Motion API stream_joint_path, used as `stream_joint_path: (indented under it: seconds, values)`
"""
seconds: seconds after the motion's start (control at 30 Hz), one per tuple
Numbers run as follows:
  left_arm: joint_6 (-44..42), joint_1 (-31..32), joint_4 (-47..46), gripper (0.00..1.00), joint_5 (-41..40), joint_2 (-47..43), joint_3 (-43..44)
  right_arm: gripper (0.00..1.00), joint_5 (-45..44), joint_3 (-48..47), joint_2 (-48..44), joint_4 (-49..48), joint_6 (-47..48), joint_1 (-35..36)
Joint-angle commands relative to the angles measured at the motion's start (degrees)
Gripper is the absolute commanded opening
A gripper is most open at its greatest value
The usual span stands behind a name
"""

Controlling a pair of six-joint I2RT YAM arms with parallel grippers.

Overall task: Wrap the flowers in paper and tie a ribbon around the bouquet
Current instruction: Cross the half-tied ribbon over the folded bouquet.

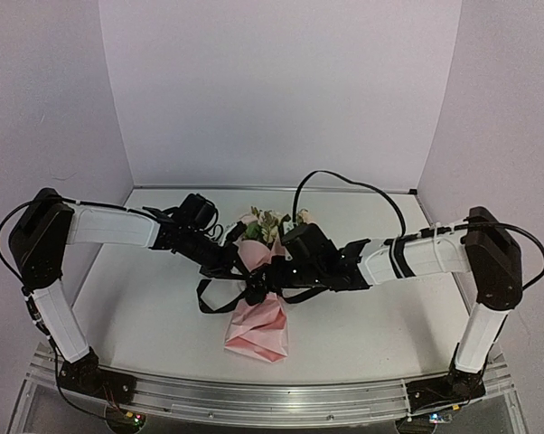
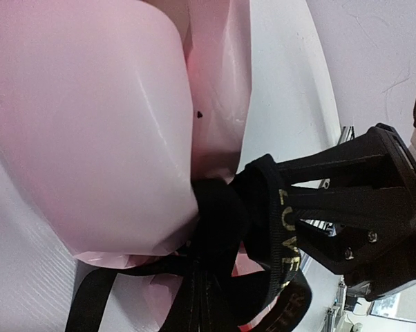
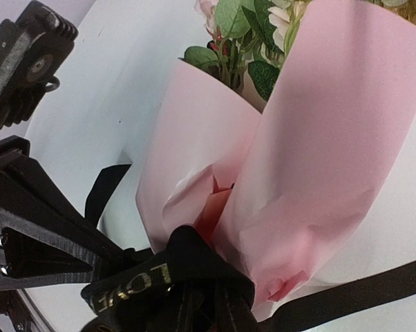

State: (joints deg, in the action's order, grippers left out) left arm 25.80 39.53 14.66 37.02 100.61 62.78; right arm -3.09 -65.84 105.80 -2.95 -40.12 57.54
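Logging bouquet (image 1: 258,298) flat on table (image 1: 371,316), centred btw both arms; long axis far-to-near, flowers (image 1: 270,223) at far end, paper (image 1: 257,334) tail twd bases. Finding ribbon (image 2: 218,221) knotted round the waist, arms meeting at the knot: L in from bouquet's left, R from its right, equally near. Seeing L gripper (image 2: 282,183) clamped tight on ribbon. Can't tell whether R gripper (image 3: 115,266), tips buried in a ribbon loop, pinches or sits slack. Judging next pull as outward, across the axis. Reading gold lettering (image 3: 135,283) on ribbon as "LOVE"; rest illegible.
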Motion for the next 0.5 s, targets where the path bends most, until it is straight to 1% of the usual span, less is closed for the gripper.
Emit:
stream_joint_path:
  seconds: [0.0,0.13,0.23,0.4,0.47]
  values:
    - [-1.2,1.1,1.6,0.0,1.2,1.9,3.9,0.17,0.2,-0.5,-5.0,2.1,-1.1,-0.3]
    - [-0.8,1.4,1.3,0.0,1.5,2.7,4.3,0.26,1.2,0.2,-7.2,5.9,-1.9,-0.3]
    - [-0.6,1.4,1.0,0.0,1.5,2.9,4.4,0.31,1.7,0.4,-8.8,8.8,-2.2,-0.2]
    - [-0.5,1.4,0.9,0.0,1.4,3.1,4.5,0.44,1.1,3.4,-12.2,10.2,-2.2,-0.2]
    - [-0.5,1.4,0.9,0.0,1.3,3.1,4.6,0.46,2.1,3.6,-13.1,11.3,-1.7,0.0]
